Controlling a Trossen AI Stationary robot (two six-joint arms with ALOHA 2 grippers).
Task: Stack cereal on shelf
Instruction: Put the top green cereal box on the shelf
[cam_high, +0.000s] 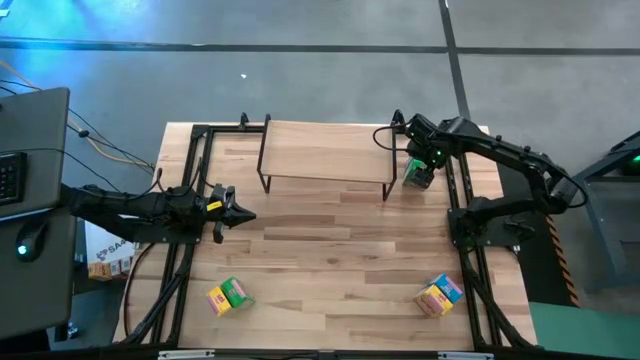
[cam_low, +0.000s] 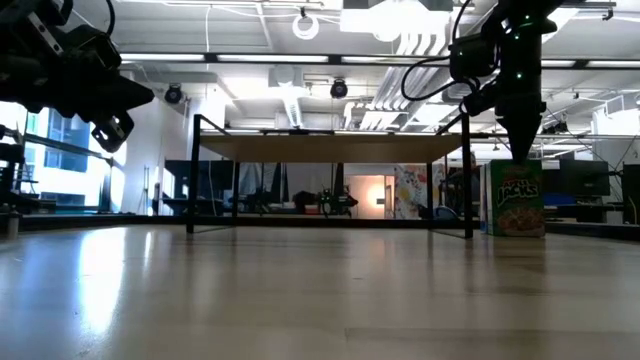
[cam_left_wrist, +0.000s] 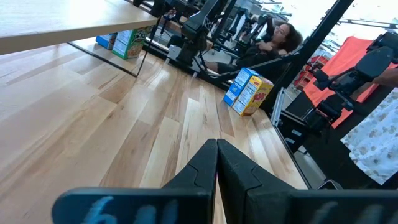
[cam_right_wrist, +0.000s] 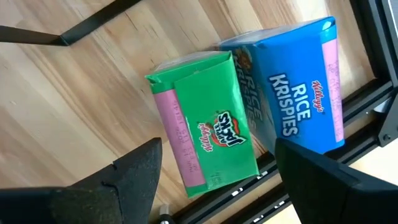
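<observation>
Beside the right-hand legs of the shelf (cam_high: 327, 152), the right gripper (cam_high: 420, 172) hangs directly above a green cereal box (cam_right_wrist: 208, 121) that stands upright on the table (cam_high: 330, 250), with a blue cereal box (cam_right_wrist: 298, 87) touching it on the side towards the table's back edge. Its fingers are spread wide and hold nothing — the green box sits in the gap between them, not yet touched.

The shelf's plank top looks bare, so by this judgement no box has been stacked yet. Two more pairs wait near the front edge: a yellow and green pair (cam_high: 228, 296) on the left, and a yellow and blue pair (cam_high: 439, 294) on the right, well apart from the shelf.

The left gripper (cam_high: 238, 214) waits over the left side of the table, its fingers pressed together with nothing between them.

The step in hand seems to be picking up the green box. To do it well, the right gripper should come straight down so that both fingers clear the box's edges, then close across its narrower faces. The blue neighbour is the snag — one finger must slip into a seam where the two boxes touch, so a slight nudge of the green box toward the front edge, or a grip across the free faces instead, would probably be safer. Cardboard will dent, so the squeeze should be gentle.
</observation>
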